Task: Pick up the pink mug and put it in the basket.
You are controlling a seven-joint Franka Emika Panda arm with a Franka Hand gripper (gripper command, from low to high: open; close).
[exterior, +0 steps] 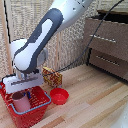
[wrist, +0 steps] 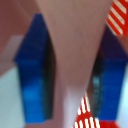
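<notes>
In the exterior view the white arm reaches down at the left, with my gripper (exterior: pixel 23 91) just over the red mesh basket (exterior: pixel 44 102). The pink mug (exterior: pixel 21 101) stands upright inside the basket, right under the gripper. In the wrist view my gripper (wrist: pixel 72 75) has its blue fingertips (wrist: pixel 34 75) on either side of the pink mug (wrist: pixel 70 45), which fills the gap between them. Red basket mesh (wrist: pixel 118 15) shows behind it. The gripper looks shut on the mug.
A low red bowl (exterior: pixel 59 96) sits on the wooden floor just to the exterior view's right of the basket. A patterned box (exterior: pixel 52 76) stands behind it. A dark wooden dresser (exterior: pixel 107 45) with a black cable is at the back right.
</notes>
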